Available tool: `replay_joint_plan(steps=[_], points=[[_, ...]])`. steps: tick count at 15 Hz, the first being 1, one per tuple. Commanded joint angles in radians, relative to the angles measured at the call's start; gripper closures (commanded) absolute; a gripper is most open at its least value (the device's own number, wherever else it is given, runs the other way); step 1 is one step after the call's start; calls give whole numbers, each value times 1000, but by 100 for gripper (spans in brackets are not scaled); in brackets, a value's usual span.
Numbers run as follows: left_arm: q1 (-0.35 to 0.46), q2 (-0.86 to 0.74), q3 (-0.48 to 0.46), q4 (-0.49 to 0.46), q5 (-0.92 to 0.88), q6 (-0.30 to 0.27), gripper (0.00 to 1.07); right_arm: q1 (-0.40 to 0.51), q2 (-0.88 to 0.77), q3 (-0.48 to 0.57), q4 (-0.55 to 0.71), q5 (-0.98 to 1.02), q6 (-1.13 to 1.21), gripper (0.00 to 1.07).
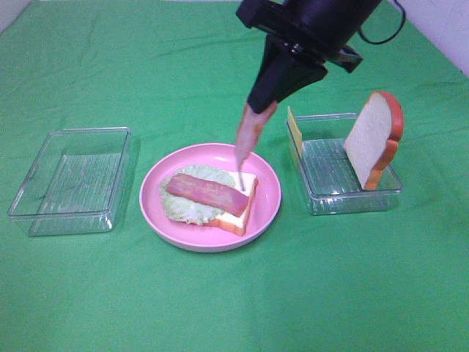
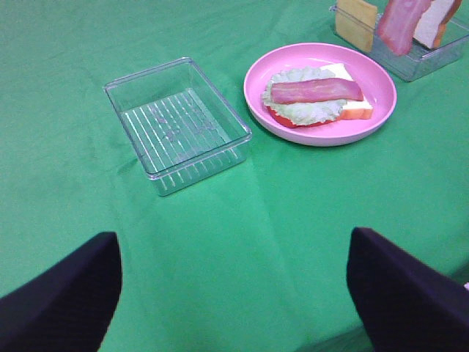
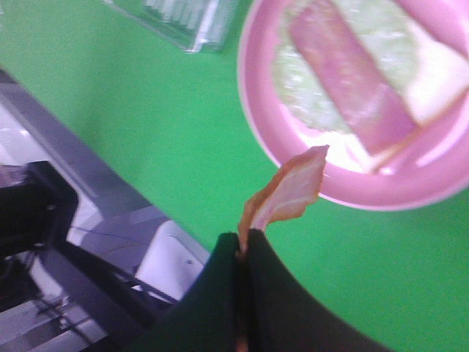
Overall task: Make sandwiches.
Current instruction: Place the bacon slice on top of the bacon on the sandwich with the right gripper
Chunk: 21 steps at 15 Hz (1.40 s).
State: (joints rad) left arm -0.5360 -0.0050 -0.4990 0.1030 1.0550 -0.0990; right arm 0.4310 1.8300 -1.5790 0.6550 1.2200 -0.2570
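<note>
Right end effector over green cloth

You have nothing to read here: no text, label, brand, number or sign shows legibly in any of the three views.

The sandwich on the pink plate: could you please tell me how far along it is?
Done: bottom bread slice, lettuce and one bacon strip lie stacked on the pink plate. In hand: the right gripper holds a second bacon strip hanging over the plate. Left: the cheese square and the upright bread slice wait in the right tray.
</note>
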Motion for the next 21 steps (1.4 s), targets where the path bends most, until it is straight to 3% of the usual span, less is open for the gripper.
replay_joint_plan(steps=[1,6,10,17,18,19,21], points=[[-2,-20,1,3,-10,2,26,26,38,-2,134,1,-102,107],[-2,-20,1,3,-10,2,26,172,164,-2,248,-302,-198,107],[-2,-20,1,3,-10,2,26,181,234,-2,213,-394,-189,107],[-2,-20,1,3,-10,2,26,181,260,-2,-291,-452,165,107],[-2,-20,1,3,-10,2,26,181,260,-2,-359,-461,213,104],[-2,-20,1,3,-10,2,26,181,260,-2,-383,-467,231,94],[-2,-20,1,3,-10,2,26,181,260,-2,-418,-475,239,65]])
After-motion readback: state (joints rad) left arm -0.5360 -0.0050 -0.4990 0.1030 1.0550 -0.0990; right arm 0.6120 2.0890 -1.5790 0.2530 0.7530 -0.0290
